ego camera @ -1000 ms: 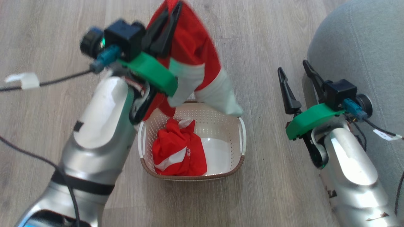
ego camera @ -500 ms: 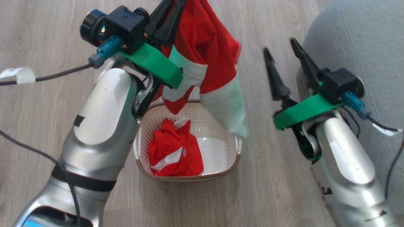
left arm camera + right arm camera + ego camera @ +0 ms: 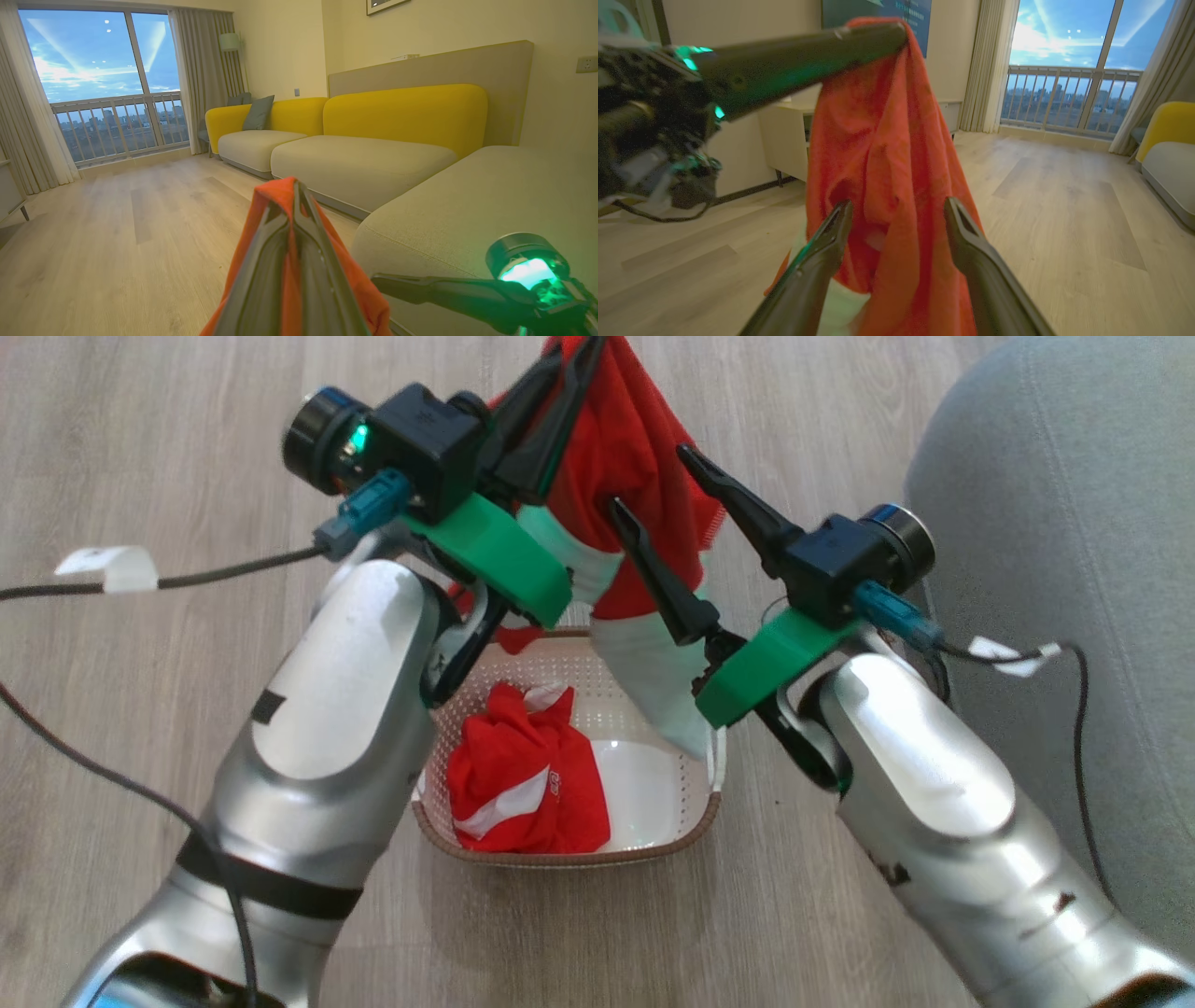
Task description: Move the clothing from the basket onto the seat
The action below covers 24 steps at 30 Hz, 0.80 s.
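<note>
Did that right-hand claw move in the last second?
Yes. The right gripper has swung left, away from the seat and towards the basket, and is now open around the hanging red garment.

Two garments (image 3: 644, 457), one basket (image 3: 560, 861)

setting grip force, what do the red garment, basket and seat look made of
The garment looks like soft matte fabric: it drapes and folds from the left gripper. The basket is likely moulded plastic: smooth cream walls with punched holes, woven-look brown rim. The seat is grey-green upholstery cloth, matte, with stitched seams.
</note>
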Tool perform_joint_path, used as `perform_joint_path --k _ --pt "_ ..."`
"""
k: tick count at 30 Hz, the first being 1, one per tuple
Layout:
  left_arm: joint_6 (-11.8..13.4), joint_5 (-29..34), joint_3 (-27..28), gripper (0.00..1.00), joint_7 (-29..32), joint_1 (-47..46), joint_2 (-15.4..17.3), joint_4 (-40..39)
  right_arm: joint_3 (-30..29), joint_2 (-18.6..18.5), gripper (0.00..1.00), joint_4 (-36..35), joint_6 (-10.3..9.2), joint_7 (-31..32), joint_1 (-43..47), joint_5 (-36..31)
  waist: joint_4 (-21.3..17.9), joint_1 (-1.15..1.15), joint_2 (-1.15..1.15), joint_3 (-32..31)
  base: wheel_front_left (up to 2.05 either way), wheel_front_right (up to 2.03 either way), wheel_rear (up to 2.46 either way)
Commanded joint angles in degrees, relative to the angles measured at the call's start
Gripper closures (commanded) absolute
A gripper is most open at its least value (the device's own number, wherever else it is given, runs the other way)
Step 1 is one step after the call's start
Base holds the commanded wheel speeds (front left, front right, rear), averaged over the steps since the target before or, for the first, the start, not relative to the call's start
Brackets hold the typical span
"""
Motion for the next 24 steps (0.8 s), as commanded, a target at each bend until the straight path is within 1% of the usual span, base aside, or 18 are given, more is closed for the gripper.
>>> perform_joint_path --k 1,6,11,13,14,15,16,17,24 --pt "-0.1 -0.4 1.4 1.0 -0.3 -1.5 0.8 -2.2 0.7 1.2 0.0 -0.4 -0.01 -0.4 -2.9 0.4 0.4 0.0 0.0 0.1 0.0 0.0 0.0" --pt "-0.1 -1.3 -0.4 1.0 -0.3 -1.5 0.6 -2.7 3.3 1.4 0.0 7.8 -0.01 -0.4 -6.0 0.6 1.8 0.0 0.0 0.0 0.0 0.0 0.0" --pt "-0.1 -2.7 -2.8 1.0 -0.3 -1.4 0.6 -3.3 6.5 1.4 0.0 16.8 -0.01 -0.4 -7.9 3.9 3.1 0.0 0.0 -0.4 0.0 0.0 0.0" --pt "-0.1 -3.5 -3.6 1.0 -0.3 -1.3 0.6 -3.6 8.0 1.4 0.0 18.8 -0.01 -0.4 -8.7 5.8 3.5 0.0 0.0 -0.5 0.0 0.0 0.0" --pt "-0.1 -3.8 -3.9 1.0 -0.3 -1.3 0.6 -3.7 8.6 1.4 0.08 19.5 -0.01 -0.4 -9.1 6.6 3.7 0.0 0.0 -0.6 0.0 0.0 0.0" --pt "-0.1 -4.0 -4.2 1.0 -0.3 -1.2 0.6 -3.8 8.9 1.4 0.52 19.7 -0.01 -0.4 -9.5 7.3 3.9 0.0 0.0 -0.5 0.0 0.0 0.0" --pt "0.0 -4.2 -4.4 1.0 -0.3 -1.2 0.6 -3.7 9.0 1.4 0.91 19.7 -0.01 -0.4 -9.8 7.9 4.0 0.0 0.0 -0.5 0.0 0.0 0.0" --pt "0.0 -4.3 -4.6 1.0 -0.3 -1.2 0.6 -3.7 9.0 1.4 1.0 19.5 -0.01 -0.4 -10.0 8.3 4.1 0.0 0.0 -0.5 0.0 0.0 0.0" --pt "0.2 -4.0 -4.1 1.0 -0.3 -0.7 0.6 -2.9 6.7 1.4 1.0 18.1 -0.01 -0.4 -9.5 8.3 3.7 0.0 0.0 -0.1 0.0 0.0 0.0"
